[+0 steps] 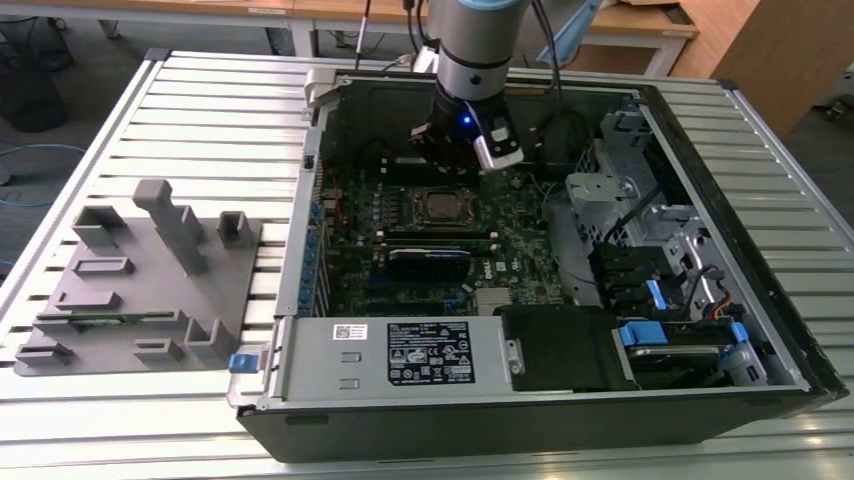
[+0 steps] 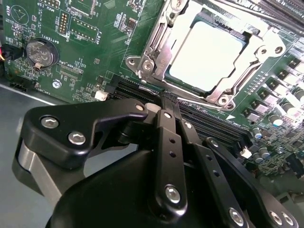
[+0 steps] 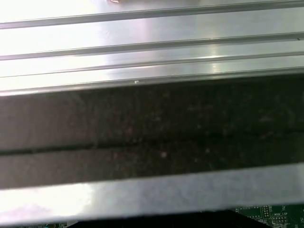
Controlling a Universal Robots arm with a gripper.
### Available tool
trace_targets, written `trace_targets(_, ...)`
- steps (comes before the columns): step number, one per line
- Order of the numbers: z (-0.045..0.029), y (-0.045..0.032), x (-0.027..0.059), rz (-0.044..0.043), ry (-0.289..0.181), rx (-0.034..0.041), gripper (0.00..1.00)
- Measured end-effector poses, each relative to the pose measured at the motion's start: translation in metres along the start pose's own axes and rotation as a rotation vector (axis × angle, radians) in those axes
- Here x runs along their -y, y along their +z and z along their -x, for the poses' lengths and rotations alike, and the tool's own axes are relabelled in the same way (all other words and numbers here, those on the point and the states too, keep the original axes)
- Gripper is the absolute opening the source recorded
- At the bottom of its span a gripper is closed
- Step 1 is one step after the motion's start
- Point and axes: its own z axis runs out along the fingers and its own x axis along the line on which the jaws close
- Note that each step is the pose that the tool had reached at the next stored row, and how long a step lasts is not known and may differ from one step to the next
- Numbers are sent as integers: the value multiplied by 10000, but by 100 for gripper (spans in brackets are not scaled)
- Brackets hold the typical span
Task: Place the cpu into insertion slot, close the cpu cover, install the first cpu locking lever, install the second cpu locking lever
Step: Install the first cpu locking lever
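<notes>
In the exterior view the arm reaches down into the open computer case, and my gripper (image 1: 461, 160) hangs just behind the insertion slot (image 1: 441, 205) on the green board. In the second wrist view the cpu (image 2: 204, 52) lies flat in the socket, its pale metal top showing through the window of the cpu cover (image 2: 159, 47). The silvery frame of the cover lies down around the chip. My gripper (image 2: 167, 102) is shut, with its black fingers (image 2: 166, 137) pressed together and nothing seen between them. The tips stand a short way off the cover's near edge, over long black card slots (image 2: 213, 126).
Memory sticks (image 1: 434, 240) lie in front of the socket. A power supply (image 1: 400, 355) fills the case's front, and drive cages (image 1: 641, 220) stand at the exterior view's right. A grey fixture (image 1: 147, 270) sits on the slatted table (image 1: 174, 110). A coin battery (image 2: 40, 52) is on the board.
</notes>
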Motion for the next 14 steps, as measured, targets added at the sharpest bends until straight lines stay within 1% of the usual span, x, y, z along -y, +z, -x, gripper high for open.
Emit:
trace_targets(3, -2, 2, -14, -26, 42, 8, 10)
trace_targets(7, -4, 6, -39, -30, 51, 10, 10)
trace_targets(11, -5, 7, -44, -36, 62, 13, 10)
trace_targets(14, -4, 8, -44, -71, 106, 23, 10)
